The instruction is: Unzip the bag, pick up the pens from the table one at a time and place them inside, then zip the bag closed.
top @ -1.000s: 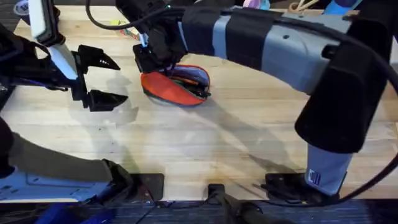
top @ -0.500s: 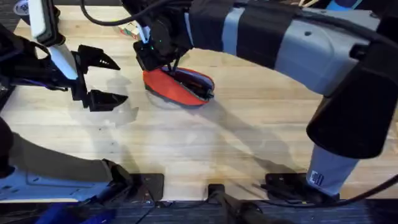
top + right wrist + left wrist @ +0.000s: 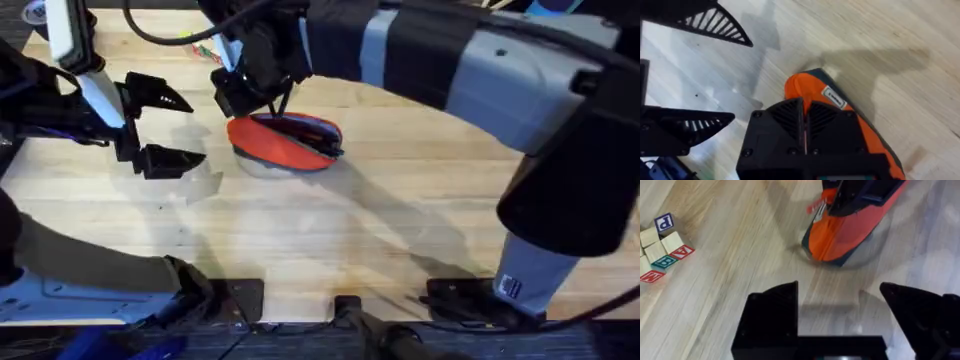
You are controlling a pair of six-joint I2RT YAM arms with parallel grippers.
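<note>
Overhead: right pincer (image 3: 262, 95) pressed together at the bag's left end

The orange soft fabric pencil pouch (image 3: 280, 143) hangs from the right pincer just above the pale wooden plank surface (image 3: 400, 210), its top gaping; the left pincer (image 3: 165, 128) hovers just beside it, fingers apart; lettered wooden blocks (image 3: 660, 247) lie nearby.

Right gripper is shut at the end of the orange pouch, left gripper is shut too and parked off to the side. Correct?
One slip: the left gripper is open, its fingers spread wide apart in the overhead view, off to the side of the pouch. The right gripper is shut at the pouch's end, as you said.
</note>
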